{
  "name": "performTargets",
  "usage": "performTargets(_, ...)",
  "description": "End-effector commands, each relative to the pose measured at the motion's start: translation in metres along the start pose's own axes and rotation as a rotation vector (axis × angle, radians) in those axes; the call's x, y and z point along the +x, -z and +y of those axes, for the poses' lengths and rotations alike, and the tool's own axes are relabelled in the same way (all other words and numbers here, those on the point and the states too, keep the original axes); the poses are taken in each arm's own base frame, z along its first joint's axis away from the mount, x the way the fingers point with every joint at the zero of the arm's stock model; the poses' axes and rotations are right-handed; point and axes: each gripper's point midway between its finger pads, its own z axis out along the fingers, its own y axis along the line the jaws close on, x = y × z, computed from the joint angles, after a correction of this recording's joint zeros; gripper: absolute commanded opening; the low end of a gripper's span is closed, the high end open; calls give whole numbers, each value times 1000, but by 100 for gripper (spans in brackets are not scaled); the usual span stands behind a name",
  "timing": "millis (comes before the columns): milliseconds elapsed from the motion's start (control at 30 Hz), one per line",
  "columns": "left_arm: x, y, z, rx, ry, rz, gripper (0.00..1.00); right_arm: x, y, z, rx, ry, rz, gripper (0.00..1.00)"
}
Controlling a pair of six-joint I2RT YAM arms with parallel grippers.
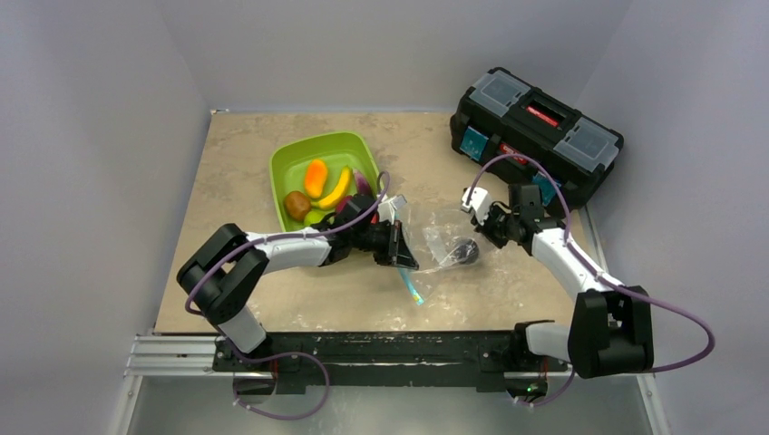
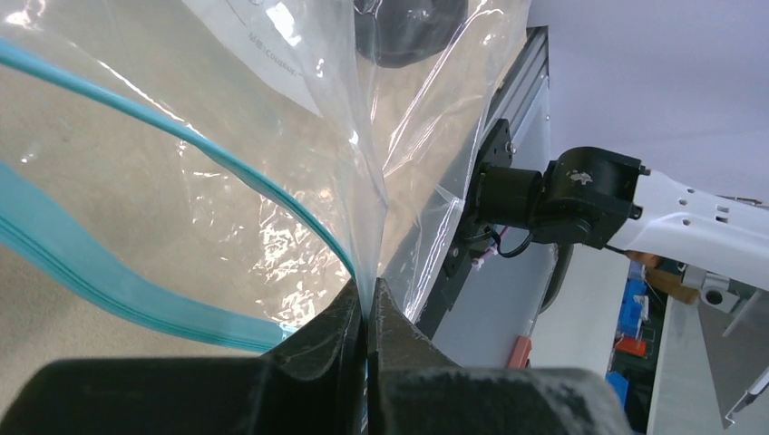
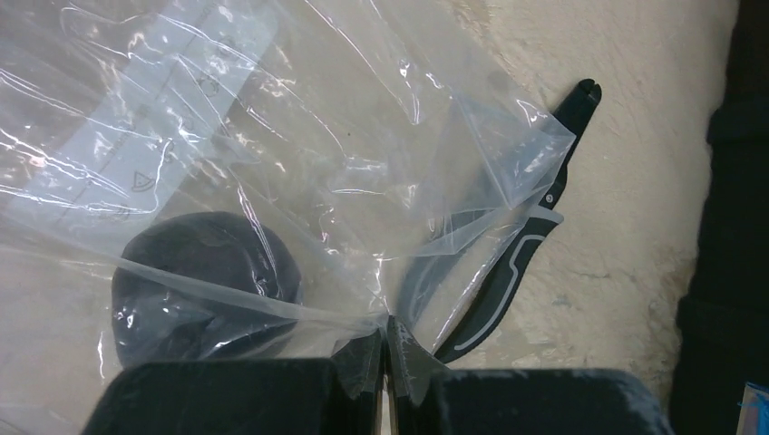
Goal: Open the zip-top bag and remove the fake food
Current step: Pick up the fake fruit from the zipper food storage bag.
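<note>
The clear zip-top bag [image 1: 433, 237] lies between the arms, its teal zipper strip [image 1: 413, 288] trailing toward the near edge. My left gripper [image 1: 403, 255] is shut on the bag's film [image 2: 363, 181] near the open zipper [image 2: 136, 283]. My right gripper [image 1: 485, 227] is shut on the bag's far corner [image 3: 345, 181]. A dark plum [image 1: 464, 251] sits inside the bag; it also shows in the right wrist view [image 3: 204, 281] and the left wrist view [image 2: 408, 32]. The orange piece [image 1: 315, 177], banana [image 1: 335, 190] and kiwi [image 1: 296, 205] lie in the lime-green tray [image 1: 299, 149].
Black-handled pliers [image 3: 517, 263] lie on the table partly under the bag's corner. A black toolbox [image 1: 535, 131] stands at the back right, just behind my right arm. The tray sits close behind my left forearm.
</note>
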Motion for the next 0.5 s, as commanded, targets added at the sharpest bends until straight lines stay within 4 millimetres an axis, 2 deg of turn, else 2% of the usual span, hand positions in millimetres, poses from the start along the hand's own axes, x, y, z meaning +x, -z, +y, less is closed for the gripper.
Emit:
performTargets(0,-9,-5,-17,85,-15,2,0,-1,7,-7,35,8,-16,0)
performTargets(33,-8,-6,-16,83,-14,4,0,-4,8,1,-6,26,-33,3)
performTargets(133,-7,-7,-13,76,-5,9,0,-6,14,22,-116,65,-49,27)
performTargets(233,-5,-9,-11,72,1,13,0,-9,26,25,-140,125,-46,42)
performTargets(333,-4,-8,-9,69,3,13,0,-20,42,27,-163,181,-72,49)
performTargets(467,-5,-8,-9,68,1,8,0,-31,61,42,-263,279,-107,51)
